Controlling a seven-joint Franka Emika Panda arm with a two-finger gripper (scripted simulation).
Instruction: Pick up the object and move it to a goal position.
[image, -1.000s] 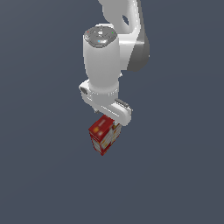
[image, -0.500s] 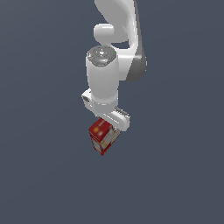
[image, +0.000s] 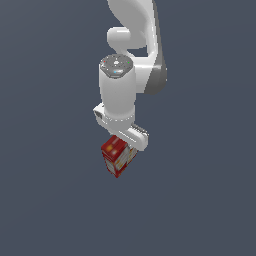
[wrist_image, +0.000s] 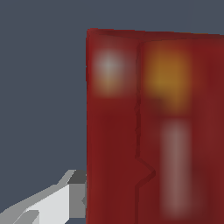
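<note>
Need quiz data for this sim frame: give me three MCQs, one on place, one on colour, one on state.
1. Where is the box?
A. right under the gripper
B. far off at the exterior view's left
C. above the arm

2. Main colour of the box?
A. blue
B. green
C. red

3. What is the gripper doing?
A. open, nothing between its fingers
B. shut on the box
C. out of view

Answers: 1 A, box stands beneath the wrist; 2 C, red panels fill the wrist view; 3 B, a finger presses the box's side.
</note>
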